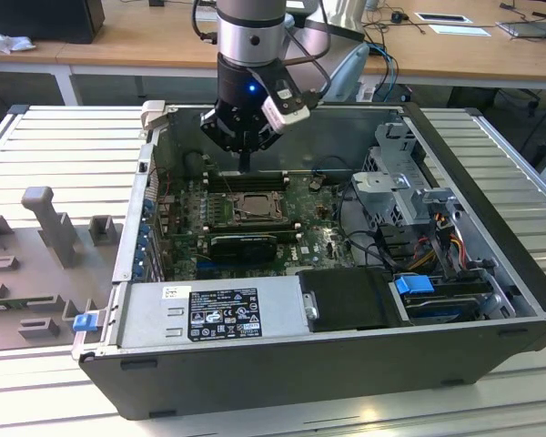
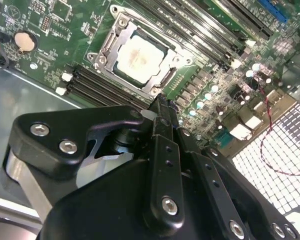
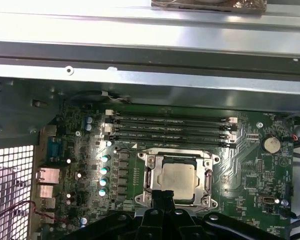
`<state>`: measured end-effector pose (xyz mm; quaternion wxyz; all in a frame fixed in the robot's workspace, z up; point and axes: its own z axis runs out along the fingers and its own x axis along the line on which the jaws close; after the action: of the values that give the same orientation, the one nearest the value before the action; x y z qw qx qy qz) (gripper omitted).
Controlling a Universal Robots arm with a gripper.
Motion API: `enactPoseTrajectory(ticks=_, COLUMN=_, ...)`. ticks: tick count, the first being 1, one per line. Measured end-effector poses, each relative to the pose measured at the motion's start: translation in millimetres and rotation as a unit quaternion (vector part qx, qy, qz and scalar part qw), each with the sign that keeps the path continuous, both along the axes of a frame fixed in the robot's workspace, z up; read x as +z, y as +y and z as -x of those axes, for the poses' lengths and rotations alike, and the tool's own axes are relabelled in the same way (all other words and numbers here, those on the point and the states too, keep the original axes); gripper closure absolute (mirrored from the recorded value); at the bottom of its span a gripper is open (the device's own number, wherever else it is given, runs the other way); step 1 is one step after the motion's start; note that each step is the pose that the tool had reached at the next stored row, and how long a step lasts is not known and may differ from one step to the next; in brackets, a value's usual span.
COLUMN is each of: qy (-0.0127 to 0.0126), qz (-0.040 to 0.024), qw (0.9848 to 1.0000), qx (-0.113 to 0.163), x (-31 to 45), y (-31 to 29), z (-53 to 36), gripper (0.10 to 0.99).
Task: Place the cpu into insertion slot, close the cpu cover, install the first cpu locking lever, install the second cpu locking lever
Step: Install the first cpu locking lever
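Already seated, the small flat square cpu [image 3: 178, 179] with its pale silvery top lies inside the square dark-framed insertion slot [image 3: 152, 176], as both wrist views show. Lying flat around it is the thin grey metal cpu cover [image 3: 179, 156], a frame plate whose cut-out centre leaves the chip's top bare. Whether the locking levers are latched I cannot tell. Around the socket spreads the green motherboard [image 3: 250, 150], with long black memory slots [image 3: 170, 127] just beside the cover and a round silver coin battery [image 3: 271, 144] further off. The black gripper [image 3: 162, 196] hangs near the socket's edge, apart from the chip. Its fingers [image 2: 162, 150] are clenched together with nothing between them. In the exterior view the socket sits slightly above the frame's middle, toward the exterior view's left, with the gripper just above it. The open grey computer case [image 1: 491, 300] encloses the board and rests on a ribbed pale table [image 1: 64, 137].
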<state>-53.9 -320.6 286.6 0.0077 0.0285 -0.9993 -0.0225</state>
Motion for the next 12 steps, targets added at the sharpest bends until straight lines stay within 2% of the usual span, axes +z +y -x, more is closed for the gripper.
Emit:
enactPoseTrajectory(ticks=5, qy=0.0, qz=0.0, qw=1.0, qx=0.001, x=-0.1, y=0.0, z=4.1, gripper=0.98)
enactPoseTrajectory(ticks=8, qy=-0.0002, qz=-0.0008, qw=1.0, qx=0.001, x=-1.5, y=0.0, z=15.1, gripper=0.98)
enactPoseTrajectory(ticks=12, qy=-0.0005, qz=-0.001, qw=1.0, qx=0.002, x=-10.4, y=0.0, z=25.6, gripper=0.98)
